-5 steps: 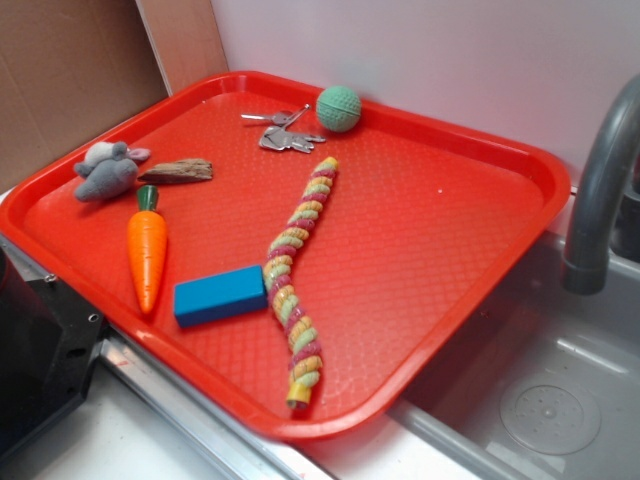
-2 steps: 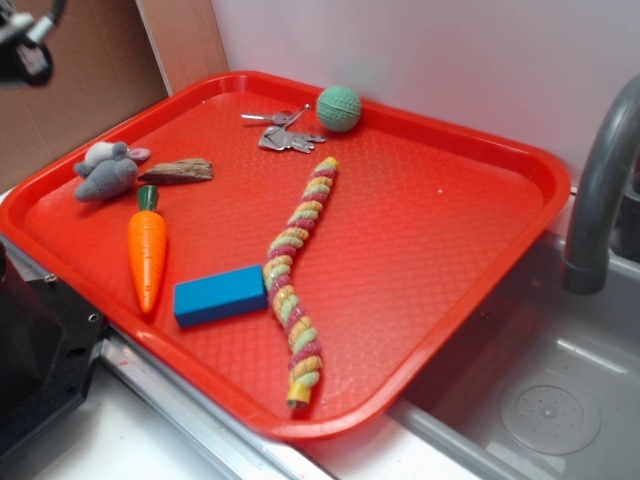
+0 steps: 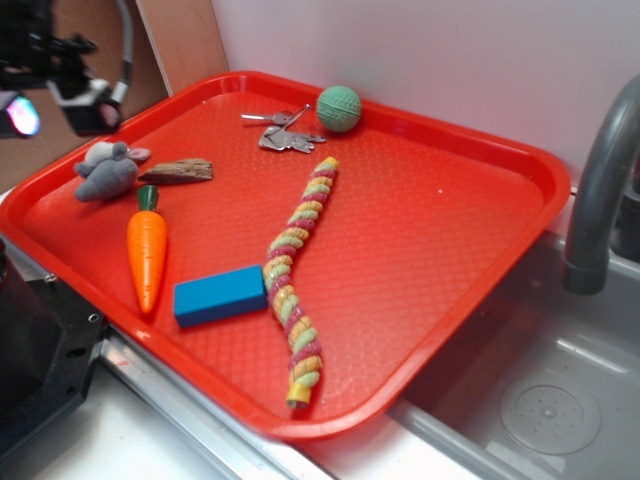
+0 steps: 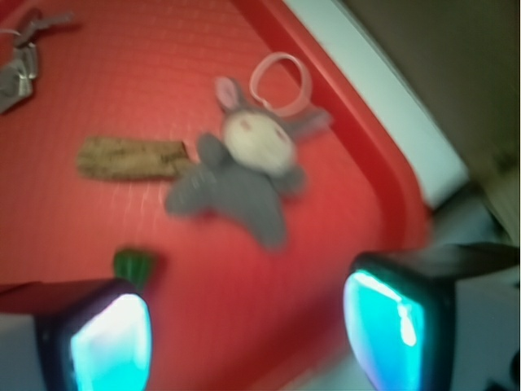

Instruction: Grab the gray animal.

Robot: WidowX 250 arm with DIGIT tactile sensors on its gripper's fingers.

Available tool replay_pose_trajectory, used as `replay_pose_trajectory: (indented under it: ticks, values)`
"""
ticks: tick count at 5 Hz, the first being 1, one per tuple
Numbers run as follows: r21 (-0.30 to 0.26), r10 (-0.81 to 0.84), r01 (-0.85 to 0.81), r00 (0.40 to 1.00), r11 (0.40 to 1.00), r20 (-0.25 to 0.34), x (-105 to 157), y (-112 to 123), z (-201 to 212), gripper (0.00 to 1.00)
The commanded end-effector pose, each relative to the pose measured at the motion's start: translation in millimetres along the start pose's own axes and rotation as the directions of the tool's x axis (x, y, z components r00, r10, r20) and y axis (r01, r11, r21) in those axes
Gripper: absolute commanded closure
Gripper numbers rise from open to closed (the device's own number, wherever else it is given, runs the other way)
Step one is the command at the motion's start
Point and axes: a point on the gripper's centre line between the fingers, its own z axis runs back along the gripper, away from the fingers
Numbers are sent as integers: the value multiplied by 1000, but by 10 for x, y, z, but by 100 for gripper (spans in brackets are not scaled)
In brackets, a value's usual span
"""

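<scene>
gray animal [image 3: 106, 171] flat, head toward tray [image 3: 520, 160] rim

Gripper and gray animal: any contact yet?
Apart. In the wrist view, the gripper has both fingertips spread in the foreground, with bare red tray between them and the gray animal.

The gray animal [image 4: 240, 175] looks soft plush; the tray [image 3: 440, 250] is glossy textured plastic.

You will find no legible text, label, brand, number or sign in either view. The red tray [image 3: 480, 150] and its contents carry no readable markings; the wrist view is blurred.
</scene>
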Motion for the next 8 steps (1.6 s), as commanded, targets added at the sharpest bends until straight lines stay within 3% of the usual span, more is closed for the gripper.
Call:
replay_pose_trajectory:
  ticks: [1, 2, 3, 6, 7, 8]
  values:
    - [0, -12, 12, 998, 1000, 61, 294, 111, -219, 0]
    - [25, -39, 39, 999, 999, 13, 12, 222, -460, 0]
    - [28, -83, 83, 997, 996, -8, -69, 253, -658, 0]
    - [41, -184, 186, 982, 982, -51, -80, 270, -769, 0]
    - [51, -200, 203, 978, 978, -62, -181, 314, -792, 100]
    - [48, -229, 232, 972, 972, -55, -236, 345, -738, 100]
